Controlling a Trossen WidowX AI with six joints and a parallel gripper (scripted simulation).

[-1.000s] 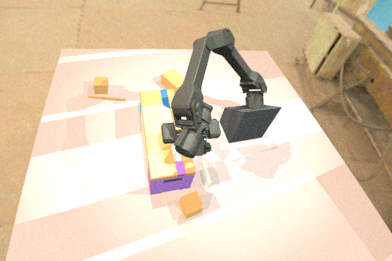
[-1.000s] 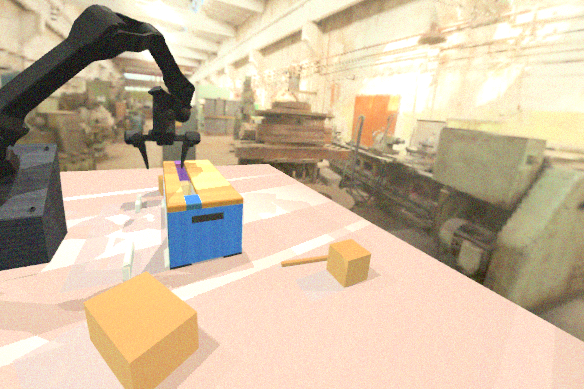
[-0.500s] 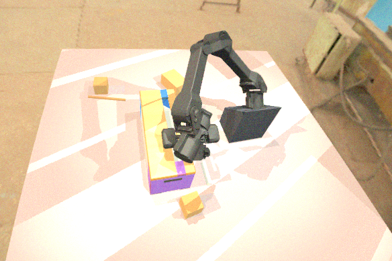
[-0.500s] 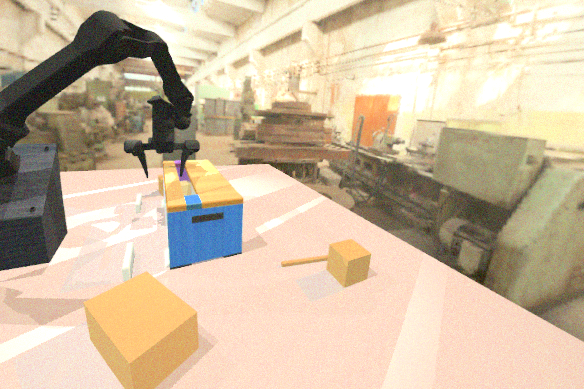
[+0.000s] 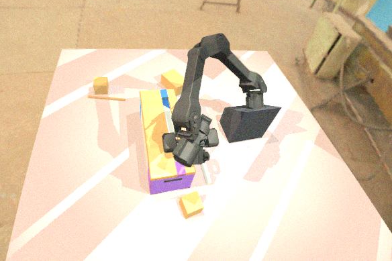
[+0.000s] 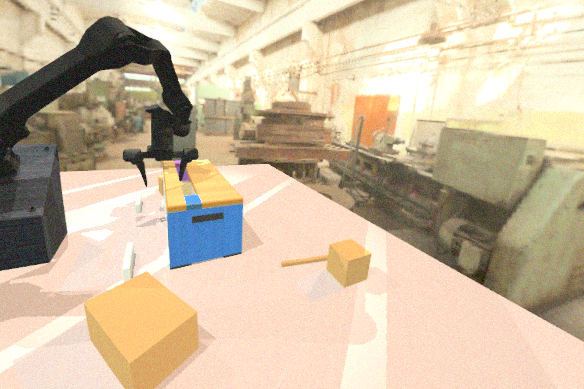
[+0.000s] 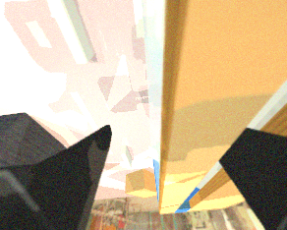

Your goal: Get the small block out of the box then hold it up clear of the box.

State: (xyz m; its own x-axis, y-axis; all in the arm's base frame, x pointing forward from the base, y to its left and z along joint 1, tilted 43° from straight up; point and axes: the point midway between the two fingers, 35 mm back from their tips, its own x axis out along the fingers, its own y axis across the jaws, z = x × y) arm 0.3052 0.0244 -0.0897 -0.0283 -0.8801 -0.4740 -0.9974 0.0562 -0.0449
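The long box (image 5: 155, 135) (image 6: 205, 231) (image 7: 226, 69) has an orange top, a purple near end and a blue far end. A narrow slot runs along its top. My gripper (image 5: 190, 151) (image 6: 162, 171) (image 7: 153, 124) is open and empty. It points down over the box's purple-end half, astride the long edge on the robot's side. One finger is above the top, the other outside the box. I cannot see the small block inside the box in any view.
Loose orange cubes lie at the purple end (image 5: 191, 204), and behind the blue end (image 5: 172, 80) (image 6: 142, 328). A cube with a stick (image 5: 101, 85) (image 6: 348, 261) beside it lies apart. White rail pieces (image 5: 205, 172) (image 6: 128, 261) lie beside the box. The robot's dark base (image 5: 250, 121) (image 6: 27, 206) stands close by.
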